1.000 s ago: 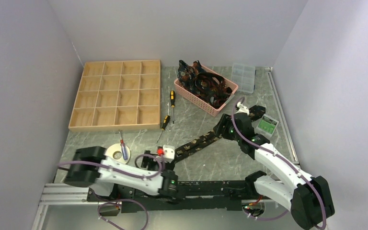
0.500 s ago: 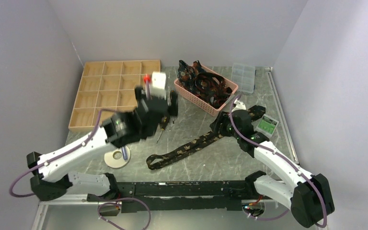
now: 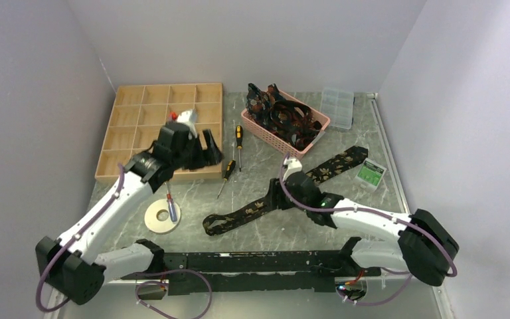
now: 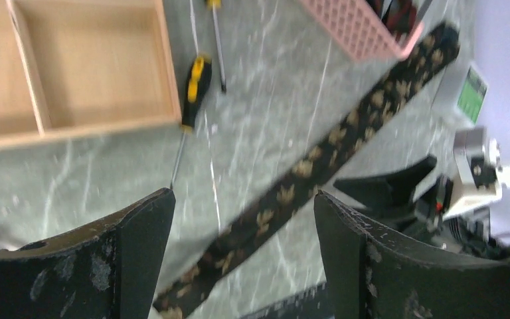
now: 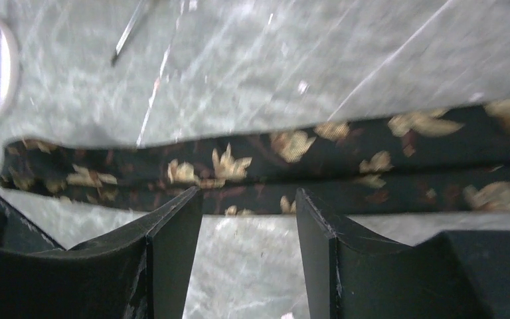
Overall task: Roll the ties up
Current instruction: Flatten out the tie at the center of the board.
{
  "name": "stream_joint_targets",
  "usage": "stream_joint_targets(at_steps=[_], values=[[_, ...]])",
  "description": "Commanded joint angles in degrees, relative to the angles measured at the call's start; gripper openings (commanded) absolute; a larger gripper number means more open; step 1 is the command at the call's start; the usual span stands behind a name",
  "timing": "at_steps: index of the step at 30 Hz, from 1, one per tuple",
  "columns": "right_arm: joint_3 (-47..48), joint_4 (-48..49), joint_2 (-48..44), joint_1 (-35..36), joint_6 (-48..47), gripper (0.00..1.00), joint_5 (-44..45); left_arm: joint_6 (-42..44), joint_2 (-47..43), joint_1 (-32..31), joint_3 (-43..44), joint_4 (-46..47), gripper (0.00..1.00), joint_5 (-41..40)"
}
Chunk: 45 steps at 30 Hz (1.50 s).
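Flatly, a long leaf-patterned tie crosses veined tabletop.

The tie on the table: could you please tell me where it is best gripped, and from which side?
The tie lies flat and straight, so only its edges offer a pinch. I would probably take its near end from above, jaws set across the width. The right gripper hangs open above its middle.

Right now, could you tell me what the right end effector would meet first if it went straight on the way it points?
Most likely the leaf-patterned black tie, which lies straight across the path just beyond the open right end effector; how far off is hard to judge.
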Motion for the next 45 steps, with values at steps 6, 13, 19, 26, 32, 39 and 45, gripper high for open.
stream_joint_targets(at_steps=[6,13,19,26,32,39,45], values=[[-5.3,10.3,6.2,12.9,6.7,0.47,8.5,-6.4,-22.5,-0.8,-22.0,-2.3,0.76,9.1],[-4.1,13.9,14.5,14.2,10.1,0.40,11.1,-9.0,-24.1,-5.9,-30.2,0.2,0.63,9.0],[-3.0,17.9,19.1,14.2,11.4,0.41,16.6,-9.9,-16.0,-17.3,-30.8,2.6,0.61,-1.6],[-4.7,17.0,9.7,15.6,4.8,0.47,16.7,-8.6,-14.2,-25.8,-27.7,2.5,0.60,-10.8],[5.3,4.2,6.8,9.2,1.4,0.56,15.8,-10.7,-23.3,-26.6,-30.0,2.4,0.61,-14.5],[14.3,-3.1,14.8,-0.3,-0.4,0.60,5.0,-12.6,-18.3,-31.9,-29.3,0.5,0.61,-9.3],[21.9,-5.6,25.6,-0.3,-3.6,0.57,4.7,-18.2,-9.1,-41.6,-31.8,6.4,0.48,-12.8]])
